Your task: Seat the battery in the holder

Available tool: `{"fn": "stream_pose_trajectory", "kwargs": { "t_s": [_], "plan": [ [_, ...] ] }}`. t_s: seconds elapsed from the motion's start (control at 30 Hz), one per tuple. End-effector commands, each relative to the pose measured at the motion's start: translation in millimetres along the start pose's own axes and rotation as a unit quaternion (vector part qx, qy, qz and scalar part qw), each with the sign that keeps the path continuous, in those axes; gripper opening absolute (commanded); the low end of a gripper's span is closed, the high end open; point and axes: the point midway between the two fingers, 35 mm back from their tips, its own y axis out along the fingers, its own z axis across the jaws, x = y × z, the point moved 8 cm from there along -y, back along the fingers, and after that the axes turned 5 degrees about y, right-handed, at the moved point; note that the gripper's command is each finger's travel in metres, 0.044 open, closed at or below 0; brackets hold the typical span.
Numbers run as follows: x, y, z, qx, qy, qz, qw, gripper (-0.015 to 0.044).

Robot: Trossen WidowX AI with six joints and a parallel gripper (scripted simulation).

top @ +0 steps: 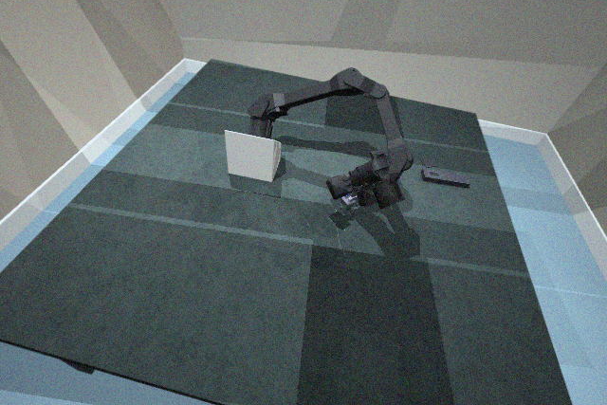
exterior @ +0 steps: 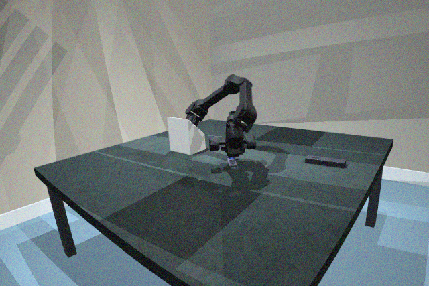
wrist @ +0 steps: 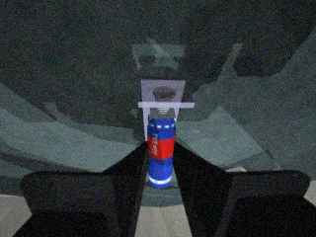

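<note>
The blue battery point(wrist: 161, 168) with a red band and a white ring is held between the black fingers. A little of its blue shows in the exterior view point(exterior: 231, 159). My gripper point(wrist: 160, 145) point(exterior: 232, 156) is shut on it, low over the table. The pale lilac holder point(wrist: 148, 89) point(top: 349, 201) point(exterior: 232, 164) lies under and ahead of the battery. Its crossbar and coil spring point(wrist: 162, 111) are just beyond the battery's far end. The battery looks tilted over the holder. Whether its end touches the spring is unclear. Fingers and battery hide the holder's near end and lip.
A white angular block point(top: 249, 156) point(exterior: 179, 135) stands beside the arm's base. A long dark bar-shaped object point(top: 445, 177) point(exterior: 325, 162) lies on the table point(top: 220, 292) point(exterior: 145, 203), to the right of the gripper in the top and exterior views. Hard shadows cross the table around the holder.
</note>
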Motion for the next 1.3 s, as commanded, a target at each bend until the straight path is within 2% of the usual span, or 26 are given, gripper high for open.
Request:
{"fn": "stream_pose_trajectory", "kwargs": {
  "t_s": [0.0,0.83,1.27],
  "plan": [
    [4,-1,0,-0.001,-0.003,-0.001,1.0,0.0077],
    [14,-7,2,-0.004,-0.002,-0.001,1.0,0.0077],
    [10,-4,2,-0.01,-0.002,-0.028,1.0,0.0077]
  ]
}}
